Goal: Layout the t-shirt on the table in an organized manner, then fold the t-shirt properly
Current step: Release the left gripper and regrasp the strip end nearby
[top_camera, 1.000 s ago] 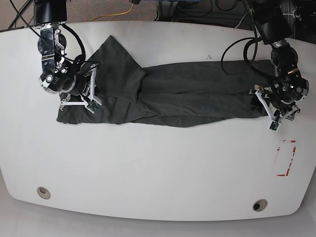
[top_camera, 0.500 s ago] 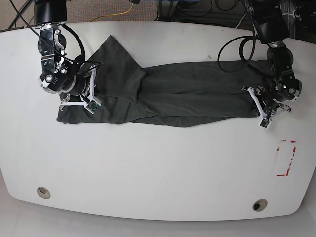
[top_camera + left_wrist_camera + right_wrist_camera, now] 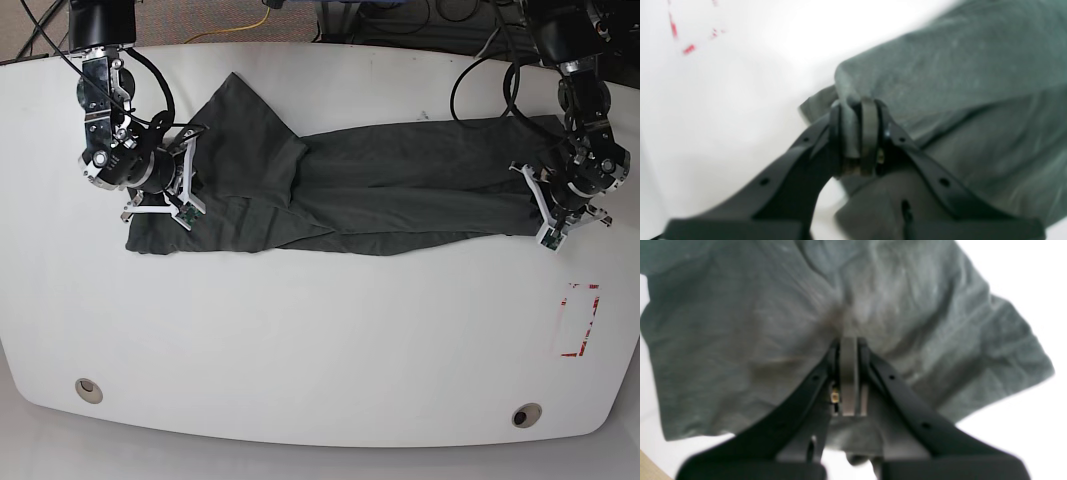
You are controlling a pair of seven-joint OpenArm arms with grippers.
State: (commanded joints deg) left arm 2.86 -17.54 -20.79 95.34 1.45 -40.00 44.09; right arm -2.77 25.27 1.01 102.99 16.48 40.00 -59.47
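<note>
Dark grey t-shirt (image 3: 380, 190) stretched as a long, creased band across the far half of the white table (image 3: 300, 340), one end bunched into a folded flap at the base view's left (image 3: 245, 130), the other end reaching the base view's right. Left gripper (image 3: 855, 133) at the band's right end in the base view (image 3: 560, 205), jaws closed narrowly on a pinched fold of t-shirt edge, cloth visible between the pads. Right gripper (image 3: 848, 373) at the opposite end (image 3: 165, 185), jaws pressed together over the fabric, wrinkles radiating from the tips; grip on cloth apparent, though blurred. Red tape rectangle (image 3: 580, 320) on the table near the left gripper, apart from the shirt. Two round grommet holes (image 3: 88, 389) along the near edge.
</note>
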